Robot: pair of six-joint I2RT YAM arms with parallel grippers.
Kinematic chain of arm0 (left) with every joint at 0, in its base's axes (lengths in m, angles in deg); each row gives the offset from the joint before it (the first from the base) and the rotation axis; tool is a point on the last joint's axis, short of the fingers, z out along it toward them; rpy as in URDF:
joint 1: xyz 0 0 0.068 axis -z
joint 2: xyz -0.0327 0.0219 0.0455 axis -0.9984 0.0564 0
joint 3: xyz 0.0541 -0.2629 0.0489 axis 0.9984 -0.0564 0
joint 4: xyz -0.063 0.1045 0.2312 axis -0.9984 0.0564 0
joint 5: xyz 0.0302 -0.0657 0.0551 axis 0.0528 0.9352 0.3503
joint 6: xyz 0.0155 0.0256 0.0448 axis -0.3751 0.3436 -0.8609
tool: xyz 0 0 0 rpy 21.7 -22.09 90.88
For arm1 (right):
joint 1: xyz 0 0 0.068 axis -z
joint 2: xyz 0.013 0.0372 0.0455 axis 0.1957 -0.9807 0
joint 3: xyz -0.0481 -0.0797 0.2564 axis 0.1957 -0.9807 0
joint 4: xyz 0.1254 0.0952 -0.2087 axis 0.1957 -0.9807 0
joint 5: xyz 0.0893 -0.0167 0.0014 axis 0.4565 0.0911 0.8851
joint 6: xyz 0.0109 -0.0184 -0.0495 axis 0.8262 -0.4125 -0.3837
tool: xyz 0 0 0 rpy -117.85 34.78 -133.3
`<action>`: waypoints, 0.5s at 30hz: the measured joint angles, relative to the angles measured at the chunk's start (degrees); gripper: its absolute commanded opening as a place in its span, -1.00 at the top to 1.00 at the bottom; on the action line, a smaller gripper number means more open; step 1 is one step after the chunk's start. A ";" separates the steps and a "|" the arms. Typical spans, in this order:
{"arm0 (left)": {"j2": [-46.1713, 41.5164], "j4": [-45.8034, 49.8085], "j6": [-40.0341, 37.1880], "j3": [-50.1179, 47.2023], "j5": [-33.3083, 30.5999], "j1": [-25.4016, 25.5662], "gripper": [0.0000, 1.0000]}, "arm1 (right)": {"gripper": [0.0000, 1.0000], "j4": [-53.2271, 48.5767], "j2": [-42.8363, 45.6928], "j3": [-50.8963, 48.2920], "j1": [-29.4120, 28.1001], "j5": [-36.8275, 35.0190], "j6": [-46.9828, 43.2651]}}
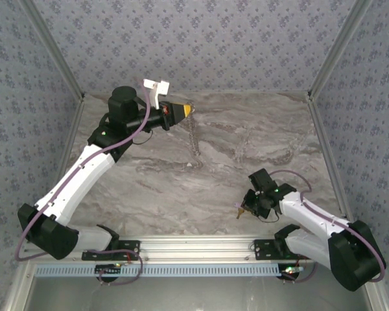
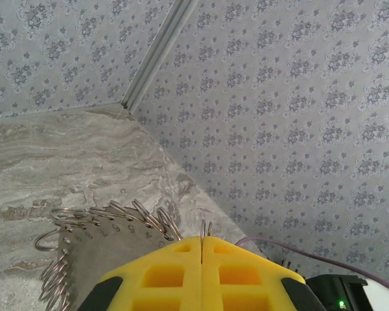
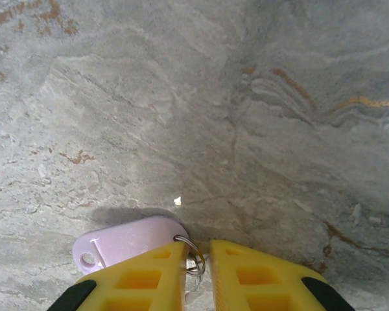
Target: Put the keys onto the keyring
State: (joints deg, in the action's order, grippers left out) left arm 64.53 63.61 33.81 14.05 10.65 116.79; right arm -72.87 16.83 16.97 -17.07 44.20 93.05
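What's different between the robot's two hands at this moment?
The left hand is up high near the back wall; the right hand is down by the table. The left hand's fingers are squeezed together on the big ring's thin wire; the right hand's fingers show a narrow gap, with the purple key's small loop in it. Both have yellow fingers.

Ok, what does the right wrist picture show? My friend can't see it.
The right pincer has, between yellow fingers, the small ring of a lilac key. Grey marble table lies behind.
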 measured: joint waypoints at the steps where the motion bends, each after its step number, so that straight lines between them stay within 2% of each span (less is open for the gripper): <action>1: 0.00 0.00 0.00 0.00 0.00 0.00 1.00 | 0.61 0.00 0.00 0.00 0.00 0.00 -0.15; 15: 0.04 0.00 0.00 0.00 0.02 0.00 1.00 | 0.63 1.25 0.17 0.09 0.00 0.20 -0.20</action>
State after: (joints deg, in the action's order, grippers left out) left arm 64.58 63.61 33.81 14.05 10.67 116.79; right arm -71.62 17.01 17.06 -17.07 44.40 92.85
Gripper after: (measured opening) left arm 0.041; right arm 0.179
